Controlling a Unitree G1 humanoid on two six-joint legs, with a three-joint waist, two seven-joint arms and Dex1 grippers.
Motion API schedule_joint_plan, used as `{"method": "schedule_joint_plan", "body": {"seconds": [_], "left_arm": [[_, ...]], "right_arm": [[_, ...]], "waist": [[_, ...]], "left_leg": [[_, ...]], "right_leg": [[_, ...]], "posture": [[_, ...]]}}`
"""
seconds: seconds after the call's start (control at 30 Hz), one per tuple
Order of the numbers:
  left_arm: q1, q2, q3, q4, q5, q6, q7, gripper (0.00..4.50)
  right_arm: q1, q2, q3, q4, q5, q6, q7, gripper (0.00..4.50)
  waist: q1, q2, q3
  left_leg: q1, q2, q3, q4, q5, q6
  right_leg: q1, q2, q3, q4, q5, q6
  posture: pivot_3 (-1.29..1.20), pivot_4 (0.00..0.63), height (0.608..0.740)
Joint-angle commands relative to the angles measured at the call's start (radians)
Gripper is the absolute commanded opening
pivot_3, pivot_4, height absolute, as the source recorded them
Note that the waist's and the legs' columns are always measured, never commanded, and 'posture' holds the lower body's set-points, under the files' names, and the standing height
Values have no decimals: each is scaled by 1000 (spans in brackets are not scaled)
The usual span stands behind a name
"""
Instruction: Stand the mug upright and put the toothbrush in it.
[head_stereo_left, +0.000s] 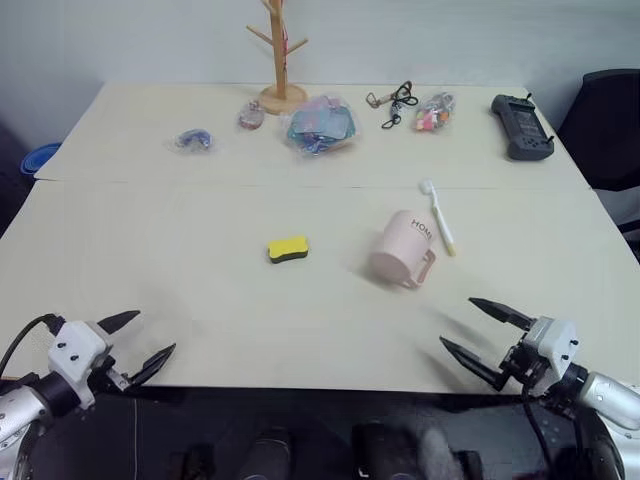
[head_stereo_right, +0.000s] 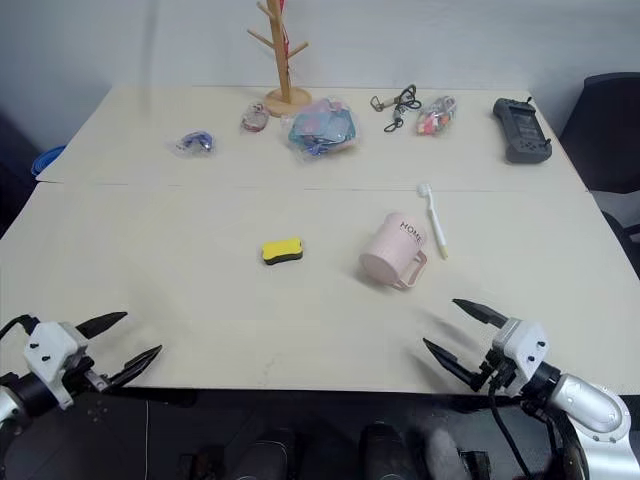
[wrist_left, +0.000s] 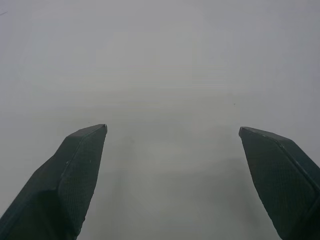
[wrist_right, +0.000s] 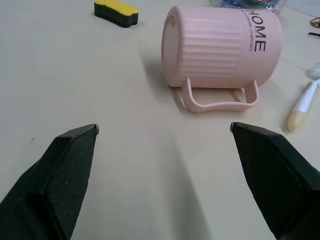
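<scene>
My right gripper (head_stereo_left: 486, 328) hangs open and empty; the pale pink ribbed plastic mug (wrist_right: 220, 47) lies on its side ahead of it, handle toward me, slim white toothbrush (head_stereo_left: 439, 217) just beyond. I judge pinching the rim best. Left gripper (head_stereo_left: 146, 342) open too.

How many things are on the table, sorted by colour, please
Pink: 1, the mug, lying on its side
White: 1, the toothbrush
Yellow: 1, the sponge
Wood: 1, the peg stand
Dark grey: 1, the handheld device
Mixed small items along the far side: 5
Total: 10
</scene>
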Motion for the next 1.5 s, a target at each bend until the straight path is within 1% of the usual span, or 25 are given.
{"method": "schedule_joint_plan", "body": {"seconds": [0.03,0.1,0.5,0.67,0.8,0.83,0.9,0.97,1.07,1.13,1.23,1.27,1.33,1.37,1.4,1.47,1.5], "left_arm": [[11,15,7,-11,-19,-1,-19,4500],[17,15,4,-19,-26,22,-20,4500],[-3,16,2,-4,-34,23,-31,4500],[-39,44,-8,-14,-63,64,-68,4500],[-96,72,-54,-22,-64,88,-92,4500],[-126,75,-72,-22,-69,102,-91,4500],[-208,90,-124,-14,-84,189,-79,4500],[-326,81,-194,14,-86,236,-75,4500],[-537,34,-320,113,-55,264,-80,4500],[-690,-19,-415,224,-16,269,-88,4500],[-872,-83,-528,411,80,202,-94,4500],[-940,-110,-553,495,114,160,-82,4500],[-1102,-177,-602,724,194,66,-29,4500],[-1159,-199,-618,818,225,18,-14,4500],[-1203,-219,-630,896,245,9,-4,4500],[-1257,-241,-656,1010,280,-33,-20,4108],[-1274,-248,-661,1048,282,-25,-46,3886]], "right_arm": [[4,-14,-16,-18,22,-5,14,4426],[3,-14,-17,-19,23,-2,17,4426],[-4,-8,-10,-13,20,-8,39,4426],[-5,-3,-7,-10,13,-18,41,4426],[-20,22,-3,-9,41,-51,60,4426],[-35,40,-5,-5,54,-97,78,4426],[-56,57,-2,-22,71,-101,70,4426],[-80,70,6,-60,94,-71,48,4426],[-118,96,18,-114,146,-29,9,4426],[-133,95,36,-138,151,-16,10,4426],[-139,96,50,-163,153,9,-8,4426],[-138,97,52,-168,151,14,-13,4426],[-118,99,48,-187,147,24,-33,4426],[-107,100,46,-196,146,29,-42,4426],[-93,103,45,-206,143,29,-51,4426],[-67,110,46,-227,140,29,-69,4500],[-54,113,45,-237,138,28,-78,4500]], "waist": [[0,0,0],[0,0,0],[0,0,0],[0,0,0],[0,0,0],[0,0,0],[1,0,0],[5,1,0],[8,1,0],[8,1,0],[6,0,0],[5,0,0],[6,-2,1],[7,-4,2],[7,-4,2],[-1,-4,2],[-3,-4,2]], "left_leg": [[0,0,0,0,0,0],[0,0,0,0,0,0],[0,0,0,0,0,0],[1,0,0,1,0,0],[1,0,0,1,1,-1],[1,0,0,1,1,-1],[1,0,0,1,1,-1],[1,-1,0,2,2,-1],[1,-1,-1,2,3,-3],[1,-1,-1,2,3,-4],[1,-2,0,3,4,-4],[1,-2,0,3,4,-4],[0,-2,2,3,4,-4],[0,-2,2,4,5,-3],[-1,-2,3,5,5,-3],[-1,-3,4,5,5,-3],[0,-3,5,4,5,-3]], "right_leg": [[0,0,0,0,0,0],[0,0,0,0,0,0],[0,0,0,2,0,0],[0,0,0,2,0,0],[0,0,0,3,0,0],[0,0,0,3,0,0],[0,0,0,4,0,0],[0,0,0,7,0,0],[-1,0,0,9,0,0],[-2,1,-1,11,0,1],[-2,1,-1,11,0,1],[-3,2,-2,11,0,1],[-4,2,-3,11,0,1],[-4,2,-6,11,1,1],[-5,3,-7,11,1,2],[-5,2,-6,11,1,3],[-5,2,-5,11,1,3]], "posture": [[0,150,740],[0,150,740],[0,150,740],[0,150,740],[0,150,740],[0,150,740],[0,150,740],[0,150,740],[0,150,740],[0,150,740],[0,150,740],[0,150,740],[0,150,740],[0,150,740],[0,150,740],[0,150,740],[0,150,740]]}}
